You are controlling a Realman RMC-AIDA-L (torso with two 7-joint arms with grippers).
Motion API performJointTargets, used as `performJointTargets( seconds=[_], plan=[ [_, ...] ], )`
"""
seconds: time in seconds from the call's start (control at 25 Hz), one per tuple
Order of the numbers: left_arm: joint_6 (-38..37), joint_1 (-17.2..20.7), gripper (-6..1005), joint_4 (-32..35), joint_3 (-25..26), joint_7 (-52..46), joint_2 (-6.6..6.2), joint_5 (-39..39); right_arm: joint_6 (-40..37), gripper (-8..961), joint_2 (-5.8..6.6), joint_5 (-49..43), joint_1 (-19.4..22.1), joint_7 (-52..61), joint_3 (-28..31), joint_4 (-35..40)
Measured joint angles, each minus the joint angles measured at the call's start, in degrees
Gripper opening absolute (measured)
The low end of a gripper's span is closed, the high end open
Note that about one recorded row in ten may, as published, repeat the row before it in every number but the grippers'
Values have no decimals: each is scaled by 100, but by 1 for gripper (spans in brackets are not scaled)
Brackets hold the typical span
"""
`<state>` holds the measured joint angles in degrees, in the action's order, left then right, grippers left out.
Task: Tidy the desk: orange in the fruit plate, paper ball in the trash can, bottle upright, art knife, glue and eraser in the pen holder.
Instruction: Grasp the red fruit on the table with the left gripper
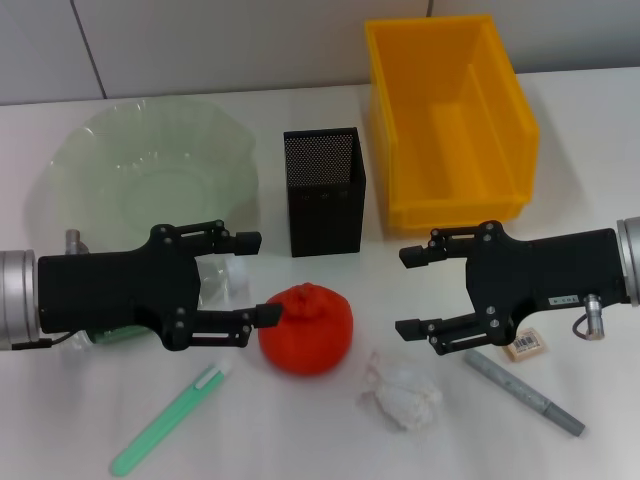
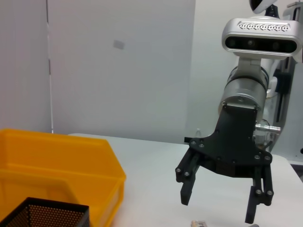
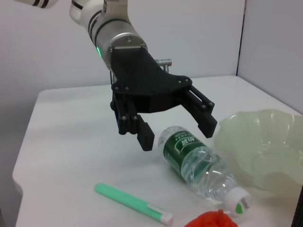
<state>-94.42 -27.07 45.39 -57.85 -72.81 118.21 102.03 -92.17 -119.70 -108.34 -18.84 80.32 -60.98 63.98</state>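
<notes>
Left gripper (image 1: 255,278) hovers over lying bottle (image 3: 201,163), jaws wide, empty; orange (image 1: 306,328) just beside its fingertips, outside fruit plate (image 1: 150,170); right gripper (image 1: 408,291) jaws wide, empty, above paper ball (image 1: 402,394); pen holder (image 1: 323,190) between plate and yellow bin (image 1: 450,120).

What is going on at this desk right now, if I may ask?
A two-armed robot is tidying it, and nothing is put away yet. The left pincer hovers open over the lying bottle, beside the orange. The right pincer hangs open above the paper ball. The plate, pen holder and yellow bin hold nothing.
</notes>
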Motion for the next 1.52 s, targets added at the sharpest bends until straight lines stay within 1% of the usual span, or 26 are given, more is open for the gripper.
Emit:
performJointTargets(
  seconds=[0.48, 0.72, 1.0, 1.28, 1.52],
  plan=[
    [59, 5, 812, -74, 121, 37, 0, 12, 21, 783, 0, 55, 18, 15, -2, -9],
    [383, 5, 812, -130, 114, -132, 0, 40, 33, 782, 0, 54, 38, 33, 13, -9],
    [731, -87, 811, -442, -35, 87, 16, 48, 18, 781, 0, 54, 43, 47, 21, -9],
    [939, -129, 812, -586, -412, 335, 51, 21, 8, 780, 3, 46, 47, 50, 48, -9],
    [1316, -322, 811, -970, -546, 414, 69, 5, 3, 779, 6, 21, 45, 53, 15, 20]
  ],
)
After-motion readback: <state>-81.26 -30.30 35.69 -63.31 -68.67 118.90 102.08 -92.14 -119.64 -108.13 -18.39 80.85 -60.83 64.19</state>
